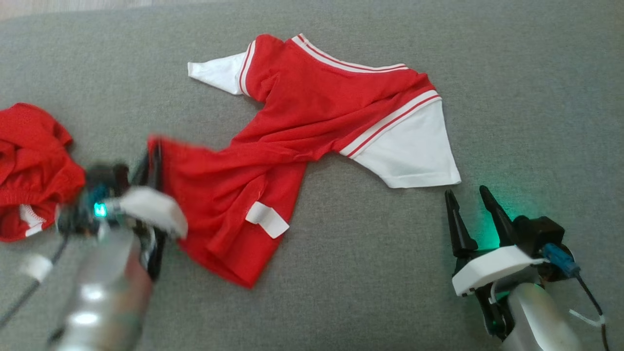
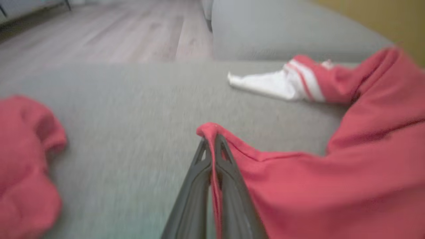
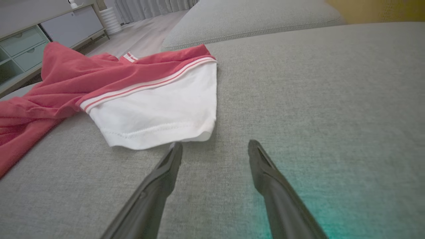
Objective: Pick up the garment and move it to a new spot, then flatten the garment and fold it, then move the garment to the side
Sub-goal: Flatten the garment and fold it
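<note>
Grey sofa (image 1: 512, 73) cloth spreads under everything, with a wood floor (image 2: 99, 33) and a pale cabinet (image 3: 20, 46) with drawers beyond it. At the far left lies a bunched red cloth (image 1: 29, 165). Beside it, the left tool (image 2: 211, 141) is pinched tight on the left edge of the red and white garment (image 1: 312, 112), which lies crumpled in the middle. The right tool (image 1: 466, 191) sits open, just near the garment's white sleeve (image 1: 414, 151).

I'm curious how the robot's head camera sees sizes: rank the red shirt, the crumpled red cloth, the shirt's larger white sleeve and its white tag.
1. red shirt
2. crumpled red cloth, though the picture's edge cuts it off
3. larger white sleeve
4. white tag
</note>
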Motion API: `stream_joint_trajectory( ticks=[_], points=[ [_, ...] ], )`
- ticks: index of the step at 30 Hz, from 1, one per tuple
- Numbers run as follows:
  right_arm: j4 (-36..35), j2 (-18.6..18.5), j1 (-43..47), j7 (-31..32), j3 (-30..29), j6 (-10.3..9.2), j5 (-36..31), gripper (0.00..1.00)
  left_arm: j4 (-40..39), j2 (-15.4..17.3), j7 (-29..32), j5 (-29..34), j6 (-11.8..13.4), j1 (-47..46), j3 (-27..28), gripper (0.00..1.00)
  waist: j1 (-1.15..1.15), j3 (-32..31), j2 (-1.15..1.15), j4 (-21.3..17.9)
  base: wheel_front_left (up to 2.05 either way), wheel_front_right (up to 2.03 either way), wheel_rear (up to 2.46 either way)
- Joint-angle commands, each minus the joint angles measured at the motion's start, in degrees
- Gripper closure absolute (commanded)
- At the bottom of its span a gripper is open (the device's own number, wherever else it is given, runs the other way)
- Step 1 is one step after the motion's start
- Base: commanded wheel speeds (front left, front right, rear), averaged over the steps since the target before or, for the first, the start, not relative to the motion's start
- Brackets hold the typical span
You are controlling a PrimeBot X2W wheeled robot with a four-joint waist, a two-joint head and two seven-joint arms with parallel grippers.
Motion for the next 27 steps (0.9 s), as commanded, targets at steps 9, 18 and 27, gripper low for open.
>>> stream_joint_trajectory(
  ticks=[9, 18, 27],
  points=[
    [-0.7, 0.6, 0.2, -0.6, 0.6, -0.04, 1.3, 0.0, -23.4, 7.0, -1.6, 7.9, -1.0, -15.8, -1.4, 1.0, -0.01, -2.1, 0.0, -1.4, 0.0, 0.0, 0.0],
    [-0.1, 1.4, 2.3, -0.6, -0.4, -0.04, 1.9, 0.0, -31.4, 6.1, -1.6, 7.7, -0.2, -2.1, 1.0, 1.0, -0.01, -4.8, 0.0, 0.0, 0.0, 0.0, 0.0],
    [-0.1, 1.6, 3.0, -0.6, -0.7, -0.04, 1.8, 0.0, -33.6, 0.3, -1.6, 5.0, 0.8, 21.6, 8.2, 1.0, -0.01, -7.5, 0.0, 1.6, 0.0, 0.0, 0.0]
  ],
)
